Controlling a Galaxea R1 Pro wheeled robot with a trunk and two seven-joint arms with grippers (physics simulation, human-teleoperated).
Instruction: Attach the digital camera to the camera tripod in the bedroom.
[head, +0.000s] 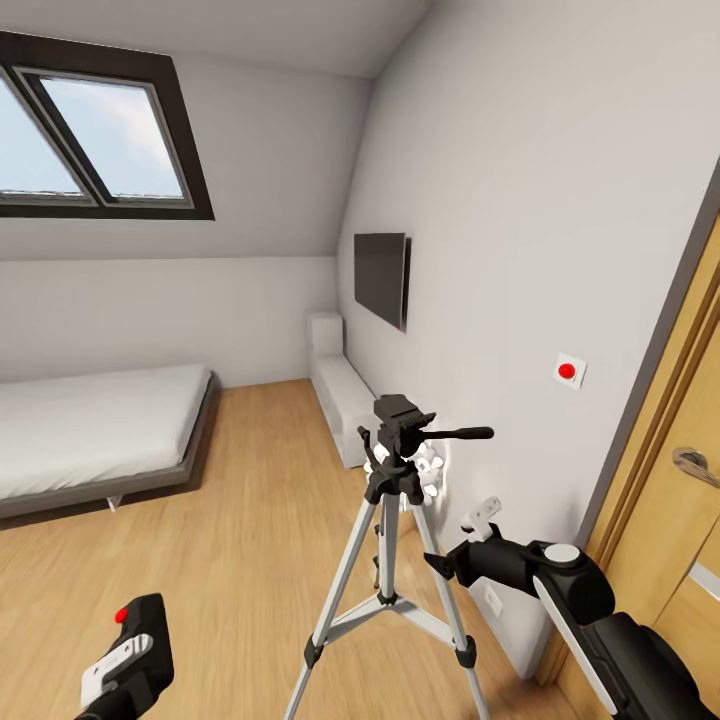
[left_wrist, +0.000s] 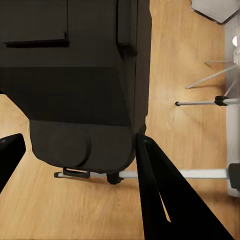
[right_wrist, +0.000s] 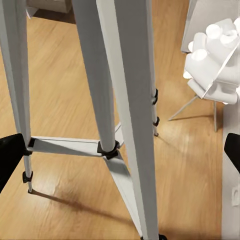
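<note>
Camera tripod (head: 395, 520) stands ready, head bare; left gripper (head: 125, 660) clamps digital camera (head: 140, 625); right gripper (head: 478, 530) seems open, empty; mounting remains.

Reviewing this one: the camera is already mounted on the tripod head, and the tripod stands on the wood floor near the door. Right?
Not quite. The camera is not mounted; the left gripper holds it, low at the head view's left. The tripod head is bare. The rest stands: the tripod is on the wood floor near the door.

The camera tripod (head: 395, 560) stands on the wood floor (head: 240, 560).
</note>
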